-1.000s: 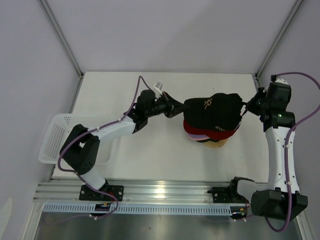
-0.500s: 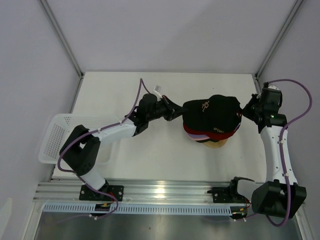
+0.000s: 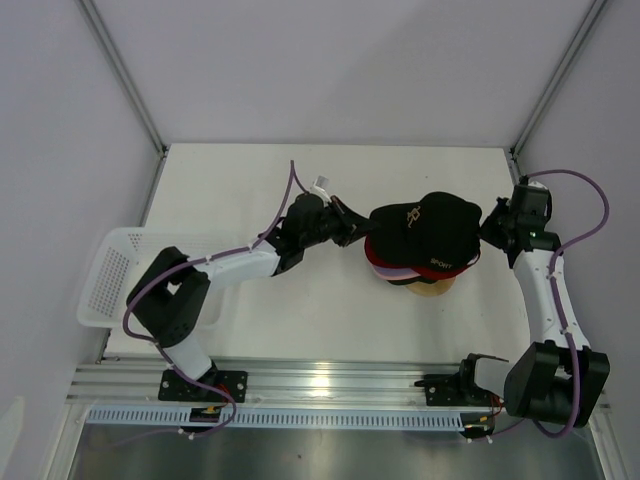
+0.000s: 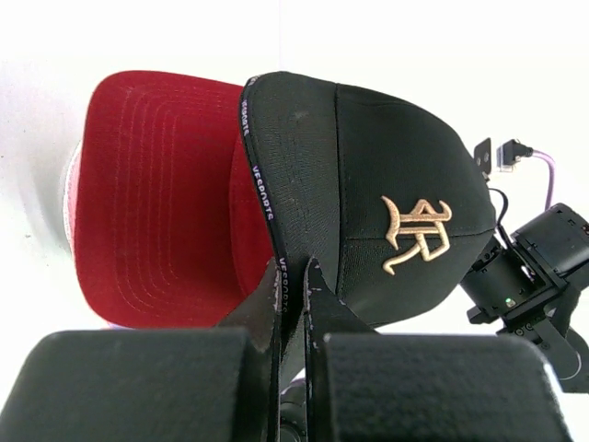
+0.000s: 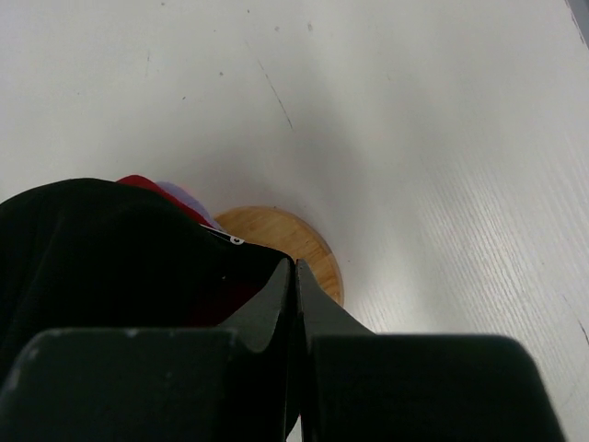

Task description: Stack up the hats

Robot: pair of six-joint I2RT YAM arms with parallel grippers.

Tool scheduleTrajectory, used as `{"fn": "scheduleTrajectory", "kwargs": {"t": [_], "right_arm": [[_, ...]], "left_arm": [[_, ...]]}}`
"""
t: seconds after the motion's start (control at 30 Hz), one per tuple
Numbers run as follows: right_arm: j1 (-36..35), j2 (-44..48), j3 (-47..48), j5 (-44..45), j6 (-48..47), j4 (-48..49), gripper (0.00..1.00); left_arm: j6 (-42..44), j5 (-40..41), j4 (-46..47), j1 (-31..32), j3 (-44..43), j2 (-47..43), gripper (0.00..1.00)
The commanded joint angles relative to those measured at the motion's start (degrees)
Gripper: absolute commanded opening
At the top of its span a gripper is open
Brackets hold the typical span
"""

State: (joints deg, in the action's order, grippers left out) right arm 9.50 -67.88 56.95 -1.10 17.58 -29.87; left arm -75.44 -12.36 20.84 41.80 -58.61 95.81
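Near edge: arm bases, then tabletop (image 3: 300, 310). White mesh basket (image 3: 110, 270) sits off to the L, well apart from the action, not involved.

Mid-table: round wooden stand (image 3: 436, 290) carries the stack. Edges of red cap (image 3: 374, 260) and lavender cap (image 3: 398, 271) peek out under the top one; the rest are mostly hidden.

Over the stack is the top black cap (image 3: 430, 228), gold emblem on front, held betw. both arms. L fingers (image 4: 313, 274) are pressed together on the brim's edge, pinching it. R fingers (image 5: 300, 273) are likewise closed, pinching fabric at the cap's back.

Why the 2-point hold, I'd say: a soft cap sags w/ one grip. Stretched front to back, it keeps its dome open so it can drop over the crowns below, and both arms can centre it over the stand. Can't tell if it already rests on the pile or hangs just above.

Orientation: brim points to robot's L, twd L arm, and back points twd R arm. Long axis runs L–R across the tabletop, roughly in line w/ the two wrists. Per L wrist view, the red cap's brim points abt the same way, so alignment looks decent.
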Motion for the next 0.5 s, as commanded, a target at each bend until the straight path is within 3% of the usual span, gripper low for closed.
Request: {"fn": "scheduleTrajectory", "kwargs": {"t": [0.0, 0.33, 0.47], "right_arm": [[0.52, -2.61, -2.89, 5.23, -0.36, -2.65, 0.00], [-0.18, -3.58, -3.42, 6.38, 0.08, -3.00, 0.00], [-0.97, -4.28, -3.33, 7.60, 0.17, -3.97, 0.00]], "left_arm": [[6.09, 9.81, -10.47, -0.93, 2.71, 4.03, 0.01], [7.24, 11.66, -5.20, -1.02, 8.51, 8.16, 0.01], [9.69, 12.09, -6.15, -0.93, 6.76, 10.36, 0.01]]}}
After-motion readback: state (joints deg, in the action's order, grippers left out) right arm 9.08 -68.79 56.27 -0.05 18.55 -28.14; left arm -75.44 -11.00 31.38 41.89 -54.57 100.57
